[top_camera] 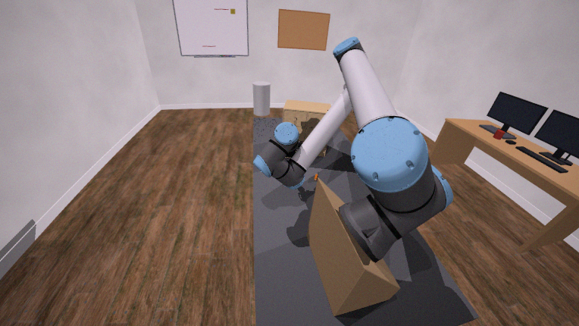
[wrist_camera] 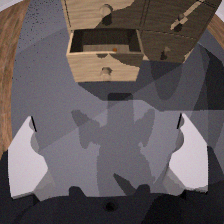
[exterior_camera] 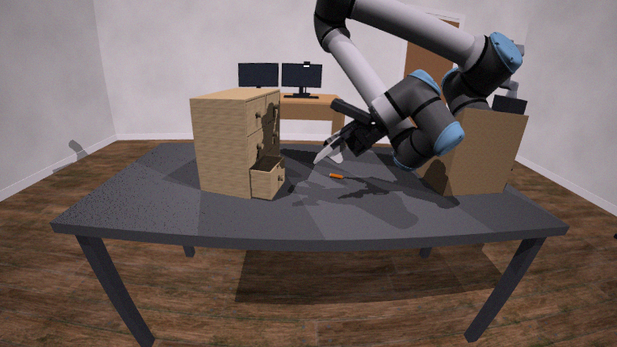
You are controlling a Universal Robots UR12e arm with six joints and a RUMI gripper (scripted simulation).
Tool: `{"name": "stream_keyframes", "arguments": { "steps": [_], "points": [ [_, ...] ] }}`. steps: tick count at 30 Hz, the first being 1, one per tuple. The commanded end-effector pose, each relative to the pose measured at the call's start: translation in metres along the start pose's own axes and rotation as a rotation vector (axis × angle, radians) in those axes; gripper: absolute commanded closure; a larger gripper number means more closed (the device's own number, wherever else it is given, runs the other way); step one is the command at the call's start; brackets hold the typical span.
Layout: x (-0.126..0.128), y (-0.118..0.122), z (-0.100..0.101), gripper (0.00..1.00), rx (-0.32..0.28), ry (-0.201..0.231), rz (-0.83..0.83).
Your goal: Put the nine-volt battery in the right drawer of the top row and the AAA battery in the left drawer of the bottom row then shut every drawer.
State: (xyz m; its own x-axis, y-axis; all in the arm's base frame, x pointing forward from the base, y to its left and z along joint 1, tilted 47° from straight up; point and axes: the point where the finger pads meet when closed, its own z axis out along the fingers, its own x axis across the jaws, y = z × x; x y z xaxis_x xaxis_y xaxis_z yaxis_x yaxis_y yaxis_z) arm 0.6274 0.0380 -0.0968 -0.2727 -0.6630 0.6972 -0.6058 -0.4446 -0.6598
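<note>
Chest point(top_camera: 308, 105) point(exterior_camera: 220, 142) point(wrist_camera: 162, 37) upright at left; from its lower-left drawer point(exterior_camera: 261, 185) point(wrist_camera: 90, 67), an orange piece point(wrist_camera: 115, 49), perhaps the AAA, shows. Pincer point(exterior_camera: 327, 161) point(wrist_camera: 106, 116) spread, nothing held. Rightward, an orange cylinder point(top_camera: 316, 177) point(exterior_camera: 336, 175), probably light, stiff, rollable, is best gripped mid-barrel; table room surrounds it. The nine-volt cannot be made out.

From here: top view, arm covers part of the chest point(top_camera: 306, 105) point(exterior_camera: 222, 144) point(wrist_camera: 85, 15); wrist view crops its top. Orange bit point(wrist_camera: 114, 49) inside the 1 open drawer point(exterior_camera: 262, 184) point(wrist_camera: 90, 66) too small to identify. Right monitor point(top_camera: 562, 131) cut off, top view.
</note>
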Motion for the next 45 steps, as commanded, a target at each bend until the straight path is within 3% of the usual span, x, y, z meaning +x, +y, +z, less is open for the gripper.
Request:
{"name": "stream_keyframes", "arguments": {
  "steps": [1,32,33,45],
  "points": [
    [-0.0002,-0.0001,0.002,0.0,0.015,-0.001,0.0],
    [0.0,0.0004,0.0062,0.0,0.045,0.0,0.0],
    [0.0,0.0004,0.0062,0.8,0.045,0.0,0.0],
    [0.0,0.0004,0.0062,0.8,0.045,0.0,0.0]
  ]
}}
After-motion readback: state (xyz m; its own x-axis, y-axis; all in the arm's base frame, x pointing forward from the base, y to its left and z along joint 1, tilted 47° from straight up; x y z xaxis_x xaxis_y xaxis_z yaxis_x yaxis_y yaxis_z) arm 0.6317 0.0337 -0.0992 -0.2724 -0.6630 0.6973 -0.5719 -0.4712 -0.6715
